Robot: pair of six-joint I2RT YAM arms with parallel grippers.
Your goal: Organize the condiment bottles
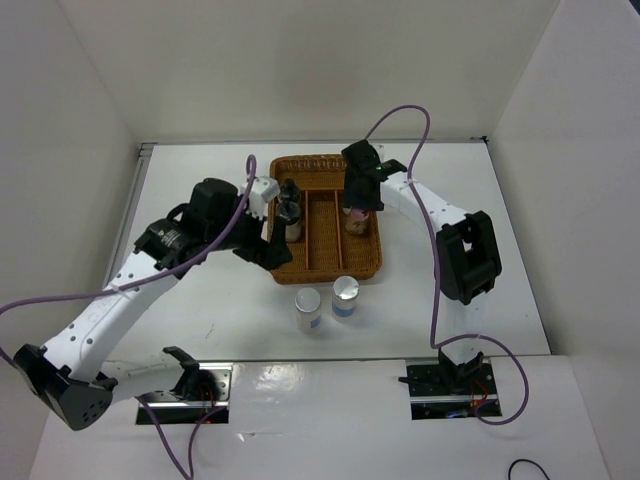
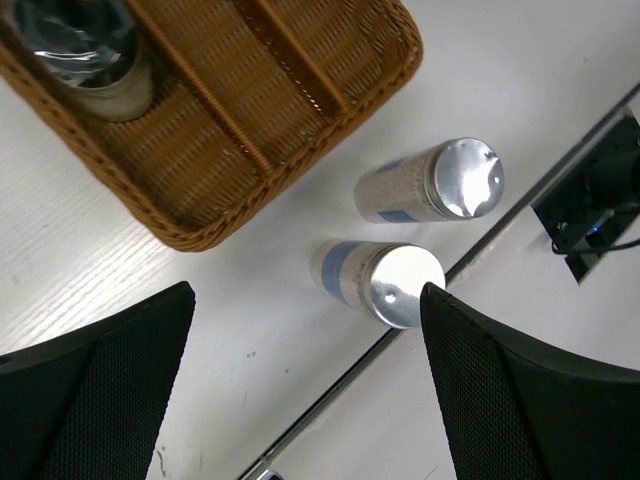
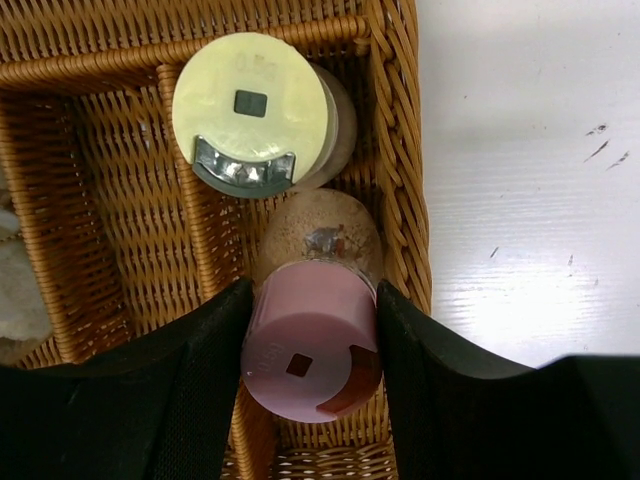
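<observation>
The brown wicker tray (image 1: 325, 262) sits mid-table. My right gripper (image 1: 358, 200) is opening around the pink-lidded jar (image 3: 310, 350), which stands tilted in the tray's right compartment; I cannot tell whether it touches the floor. The pale yellow-green-lidded jar (image 3: 250, 110) stands just behind it. Black-lidded jars (image 1: 290, 205) are in the left compartment; one shows in the left wrist view (image 2: 85, 45). The white-lidded jar (image 1: 308, 303) and the silver-lidded, blue-labelled jar (image 1: 345, 292) stand on the table in front of the tray. My left gripper (image 2: 305, 390) is open and empty above the table, by the tray's left front corner.
White walls enclose the table on the left, back and right. A seam and a cable cut-out (image 2: 590, 215) lie at the near edge, close to the two loose jars. Purple cables run along both arms.
</observation>
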